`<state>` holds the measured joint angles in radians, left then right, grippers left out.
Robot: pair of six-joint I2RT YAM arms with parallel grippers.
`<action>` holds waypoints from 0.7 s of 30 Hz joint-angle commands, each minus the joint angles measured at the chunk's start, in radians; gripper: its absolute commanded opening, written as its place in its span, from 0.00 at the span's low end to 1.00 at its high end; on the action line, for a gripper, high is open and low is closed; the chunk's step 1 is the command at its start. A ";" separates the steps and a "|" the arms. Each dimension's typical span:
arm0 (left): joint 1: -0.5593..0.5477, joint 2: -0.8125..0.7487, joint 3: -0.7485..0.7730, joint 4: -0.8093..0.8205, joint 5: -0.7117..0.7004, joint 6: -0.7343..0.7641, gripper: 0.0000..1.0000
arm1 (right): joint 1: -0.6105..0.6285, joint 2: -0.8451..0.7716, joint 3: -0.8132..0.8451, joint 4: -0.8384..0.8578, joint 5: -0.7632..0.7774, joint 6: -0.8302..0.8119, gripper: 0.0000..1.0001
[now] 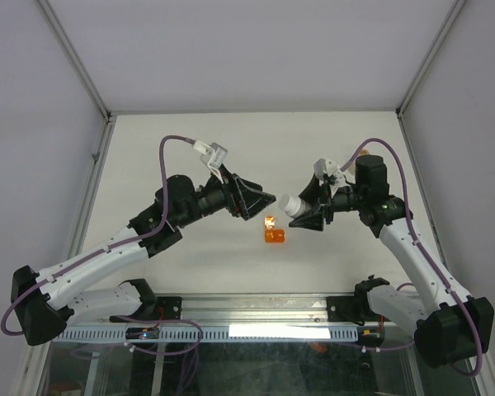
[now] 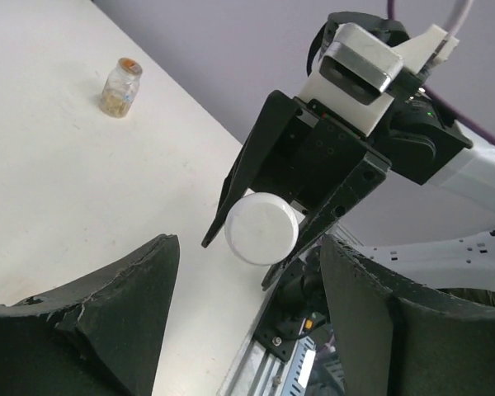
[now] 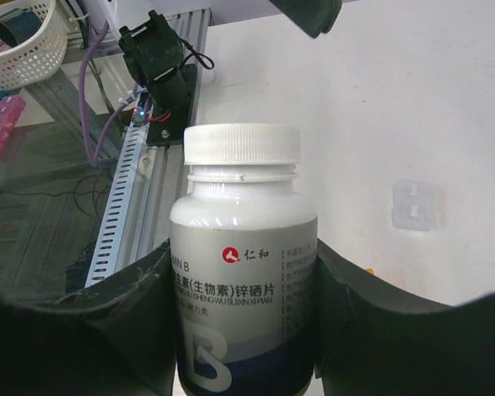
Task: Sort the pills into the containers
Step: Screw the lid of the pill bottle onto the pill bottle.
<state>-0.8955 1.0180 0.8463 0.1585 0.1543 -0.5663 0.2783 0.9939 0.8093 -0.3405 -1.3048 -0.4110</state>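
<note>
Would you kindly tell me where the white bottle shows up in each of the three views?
Top external: the white bottle is just right of centre, lying sideways with its cap pointing left.
Left wrist: near the centre, with only its round cap facing the camera.
Right wrist: bottom centre, upright in the picture, with the label toward the camera.
Shared landmark: the right hand, clamped on the bottle in every view.

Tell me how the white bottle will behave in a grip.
Likely stiff: the white bottle shows no dent in the right gripper. Its glossy label may slip. Laid down, the round body would probably roll.
</note>
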 commanded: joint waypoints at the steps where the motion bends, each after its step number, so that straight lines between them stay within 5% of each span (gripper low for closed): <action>1: -0.034 0.041 0.088 -0.147 -0.082 -0.003 0.70 | -0.005 0.005 0.040 0.028 0.003 -0.017 0.00; 11: -0.064 0.143 0.173 -0.136 -0.016 0.010 0.70 | -0.004 0.008 0.040 0.026 0.008 -0.017 0.00; 21: -0.077 0.166 0.191 -0.114 0.023 0.007 0.58 | -0.005 0.003 0.040 0.023 0.006 -0.015 0.00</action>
<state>-0.9627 1.1908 0.9882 0.0021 0.1539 -0.5652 0.2764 1.0065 0.8097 -0.3412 -1.2930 -0.4133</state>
